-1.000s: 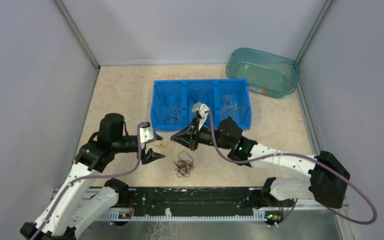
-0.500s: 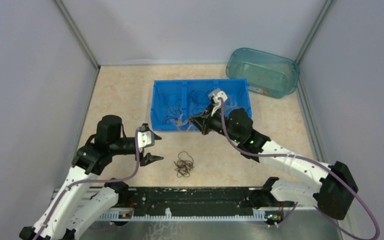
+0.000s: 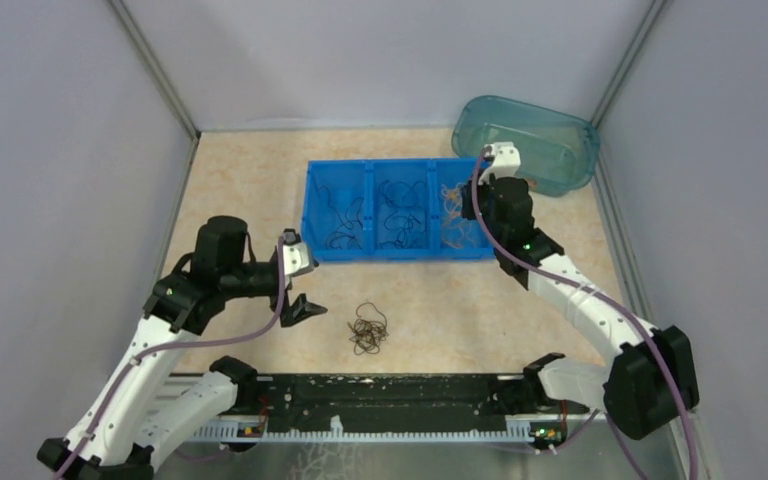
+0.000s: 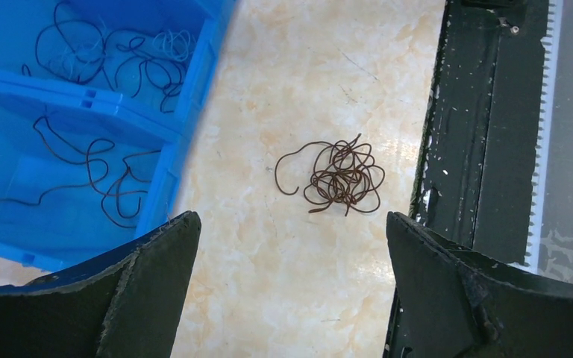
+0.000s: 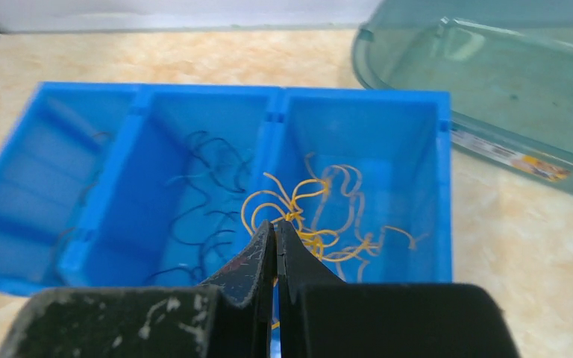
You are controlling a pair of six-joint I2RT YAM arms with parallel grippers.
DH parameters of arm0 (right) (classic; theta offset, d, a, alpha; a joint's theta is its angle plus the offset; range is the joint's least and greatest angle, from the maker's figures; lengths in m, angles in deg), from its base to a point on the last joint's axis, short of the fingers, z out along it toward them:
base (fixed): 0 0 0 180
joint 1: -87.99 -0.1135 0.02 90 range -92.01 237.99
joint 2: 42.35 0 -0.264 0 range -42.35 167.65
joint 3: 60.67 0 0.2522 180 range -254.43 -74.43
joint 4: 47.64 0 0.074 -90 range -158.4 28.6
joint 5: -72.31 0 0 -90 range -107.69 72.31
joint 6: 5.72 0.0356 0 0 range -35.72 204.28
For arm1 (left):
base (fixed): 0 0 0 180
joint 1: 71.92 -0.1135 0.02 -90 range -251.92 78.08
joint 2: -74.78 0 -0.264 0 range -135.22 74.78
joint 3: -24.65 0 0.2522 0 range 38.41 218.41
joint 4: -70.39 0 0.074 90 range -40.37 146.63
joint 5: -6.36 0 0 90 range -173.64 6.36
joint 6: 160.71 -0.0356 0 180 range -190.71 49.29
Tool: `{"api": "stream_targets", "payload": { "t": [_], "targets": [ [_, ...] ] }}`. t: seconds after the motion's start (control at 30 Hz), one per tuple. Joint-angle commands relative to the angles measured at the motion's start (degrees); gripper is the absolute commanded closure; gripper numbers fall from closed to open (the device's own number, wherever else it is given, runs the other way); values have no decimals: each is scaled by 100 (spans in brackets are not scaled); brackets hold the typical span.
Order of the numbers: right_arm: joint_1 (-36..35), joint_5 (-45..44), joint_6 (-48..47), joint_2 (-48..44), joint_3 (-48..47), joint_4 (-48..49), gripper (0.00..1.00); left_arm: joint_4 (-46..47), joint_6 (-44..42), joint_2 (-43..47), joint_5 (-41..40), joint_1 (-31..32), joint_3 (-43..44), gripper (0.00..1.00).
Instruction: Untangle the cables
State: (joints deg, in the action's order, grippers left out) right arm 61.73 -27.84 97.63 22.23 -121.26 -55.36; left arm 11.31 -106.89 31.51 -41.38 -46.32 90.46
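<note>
A brown tangle of cables [image 3: 367,328] lies on the table and shows in the left wrist view [image 4: 343,179]. My left gripper [image 3: 300,300] is open and empty, just left of the tangle, with the tangle ahead of its tips [image 4: 291,220]. My right gripper [image 3: 482,212] hovers over the right compartment of the blue bin [image 3: 400,163]. Its jaws [image 5: 276,227] are shut on a thin yellow-orange cable. More yellow-orange cables [image 5: 321,216] lie in that compartment. Dark cables [image 5: 209,201] lie in the middle compartment, and others [image 3: 345,215] in the left one.
A teal plastic tub [image 3: 530,140] stands at the back right, just behind the bin [image 5: 358,93]. A black rail [image 3: 380,395] runs along the table's near edge, close to the tangle [image 4: 477,149]. Grey walls close in the table on three sides.
My right gripper has swung from beside the left gripper back and right to the bin's right compartment, carrying a yellow-orange cable. The small curl by the left gripper is gone. The left arm barely moved.
</note>
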Motion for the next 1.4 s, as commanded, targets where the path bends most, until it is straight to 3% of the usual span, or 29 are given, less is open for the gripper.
{"api": "stream_targets", "payload": {
  "t": [0.0, 0.2, 0.3, 0.33, 0.43, 0.53, 0.67, 0.73, 0.9, 1.03, 1.37],
  "targets": [
    [293, -580, -241, 538, -362, 149, 100, -75, 465, -227, -367, -13, 288, 0],
    [481, -537, -277, 1206, -653, 401, 97, -228, 599, -503, -540, -15, 454, 0],
    [482, -643, -312, 1127, -754, 491, 45, -165, 609, -531, -622, -12, 442, 0],
    [471, -544, -379, 1003, -670, 619, 37, -148, 624, -553, -677, -16, 434, 0],
    [341, -127, -560, 538, -267, 991, 31, -85, 647, -623, -740, -20, 410, 0],
    [-134, 534, -714, -64, 347, 1465, 32, 39, 665, -651, -754, -28, 307, 0],
    [-1116, 1902, -724, -647, 1064, 1439, 41, 325, 623, -697, -801, -48, 191, 0],
    [-1769, 2173, -722, -795, 1454, 1465, 45, 365, 548, -682, -811, -54, 144, 0],
    [-2815, 2087, -310, -500, 2146, 1754, 57, 440, 333, -510, -762, -69, 86, 0],
    [-3191, 2098, -98, -120, 2607, 2575, 58, 475, 236, -309, -622, -69, -3, 0],
    [-3587, 2117, -245, 961, 2471, 2982, 60, 311, 164, -298, -565, -66, 15, 0]
  ]
}}
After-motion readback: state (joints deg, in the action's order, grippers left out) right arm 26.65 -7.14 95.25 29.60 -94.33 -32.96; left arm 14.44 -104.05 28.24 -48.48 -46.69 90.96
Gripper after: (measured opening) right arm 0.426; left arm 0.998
